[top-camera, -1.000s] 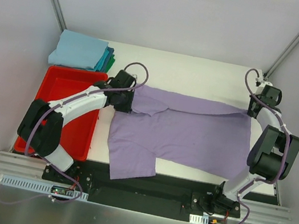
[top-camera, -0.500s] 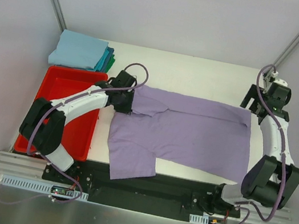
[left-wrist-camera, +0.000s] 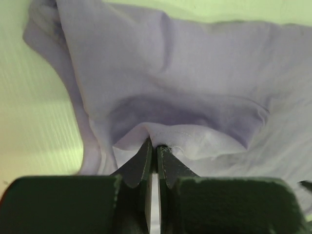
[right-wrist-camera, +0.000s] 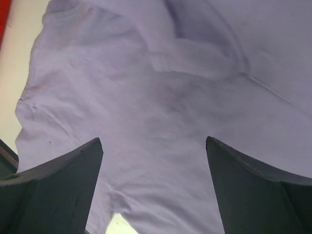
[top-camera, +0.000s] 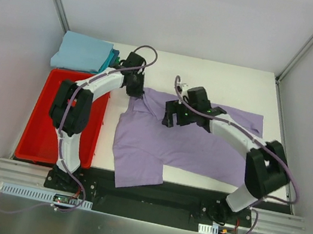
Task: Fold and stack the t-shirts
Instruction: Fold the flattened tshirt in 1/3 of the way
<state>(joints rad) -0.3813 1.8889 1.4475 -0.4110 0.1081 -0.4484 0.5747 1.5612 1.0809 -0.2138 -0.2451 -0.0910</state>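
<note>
Centre of the white bench (top-camera: pixel 229 81): lavender t-shirt (top-camera: pixel 206 147) spread out, mostly flat, its lower-left part reaching the near edge, far-left corner rumpled.

Left claw (left-wrist-camera: pixel 152 151) is closed tight, pinching a raised fold of the lavender cloth between its tips. The grip sits at the shirt's far-left corner, near the red bin (top-camera: pixel 39 127).

Right claw (right-wrist-camera: pixel 153 144) hangs over the shirt's upper middle, pointing left. Jaws stand wide apart with nothing between them; only cloth lies below.

Folded stack (top-camera: pixel 82 54) lies at the far-left corner, just beyond the bin: light blue on top, teal and green edges showing at its right side. The stack is near the left wrist, well apart from the right claw.
</note>
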